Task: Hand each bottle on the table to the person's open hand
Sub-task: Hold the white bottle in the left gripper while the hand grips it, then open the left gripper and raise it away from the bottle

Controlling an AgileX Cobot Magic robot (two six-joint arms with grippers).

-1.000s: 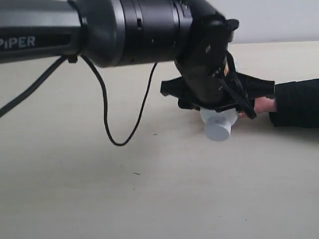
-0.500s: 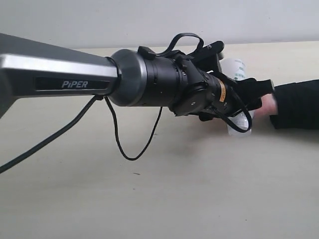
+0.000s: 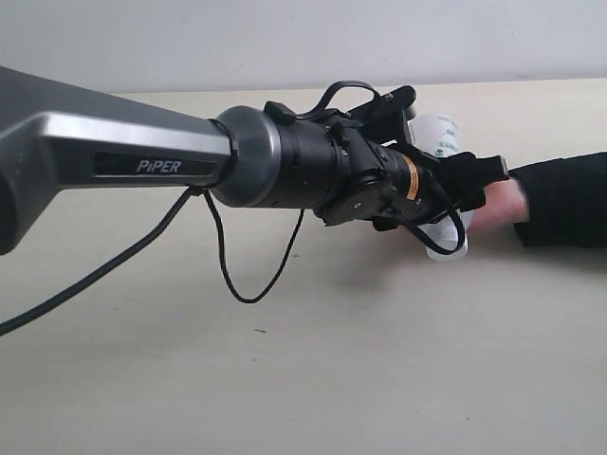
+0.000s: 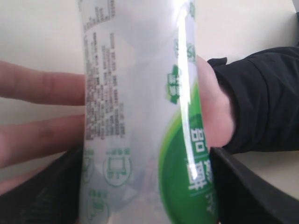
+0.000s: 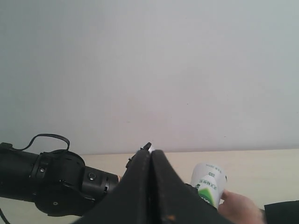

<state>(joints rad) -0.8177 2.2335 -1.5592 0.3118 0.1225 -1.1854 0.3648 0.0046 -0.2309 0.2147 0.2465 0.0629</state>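
Exterior view: the left arm reaches level over the tabletop point(image 3: 332, 360), its left hand point(image 3: 455, 194) grasping the green-white bottle point(image 3: 438, 133) at the person's open hand point(image 3: 498, 204). Left wrist view: the clear bottle, printed in green, lies across the palm between both black fingers. Right wrist view: the right hand point(image 5: 150, 186) is clenched and empty, with the bottle beyond its tips.

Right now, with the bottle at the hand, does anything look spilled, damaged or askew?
Nothing stands out. The green-white label bottle sits intact in the left tool, over the person's open hand, with no crushing or spill showing. The table around it looks dry. The right tool is shut, apart from the handover.
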